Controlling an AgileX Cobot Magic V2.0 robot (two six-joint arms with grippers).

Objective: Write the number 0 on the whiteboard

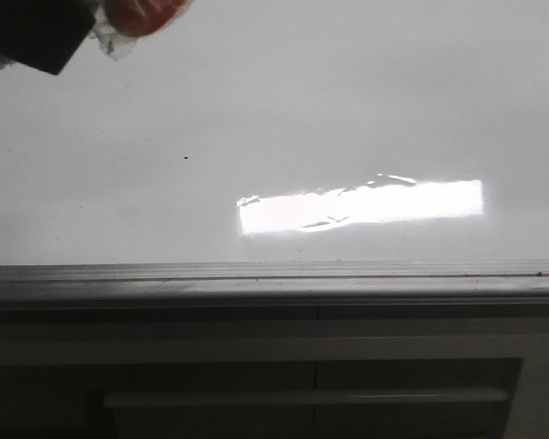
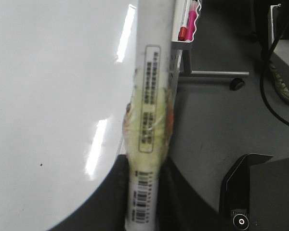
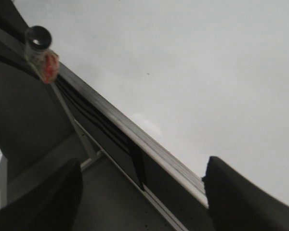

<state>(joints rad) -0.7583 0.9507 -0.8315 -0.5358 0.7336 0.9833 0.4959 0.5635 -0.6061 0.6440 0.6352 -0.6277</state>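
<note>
The whiteboard (image 1: 348, 110) is glossy white with a bright rectangular glare (image 1: 361, 206) and a grey edge strip (image 1: 274, 279) along its near side. No number 0 shows on it; only a tiny black speck (image 1: 185, 158). My left gripper (image 2: 145, 192) is shut on a white marker (image 2: 149, 120) with a barcode and yellowish tape, held next to the board (image 2: 53, 96). In the front view that gripper (image 1: 37, 37) and the marker (image 1: 137, 18) sit at the top left corner. My right gripper (image 3: 142, 192) is open and empty by the board's edge strip (image 3: 135, 134); the marker's end (image 3: 41, 48) shows beyond it.
A tray holding a red and a pink marker (image 2: 188, 24) hangs at the board's end. On the floor beyond are a caster wheel (image 2: 237, 84), black cables (image 2: 274, 72) and a black device (image 2: 260, 192). A white rail (image 1: 302, 398) runs below the board.
</note>
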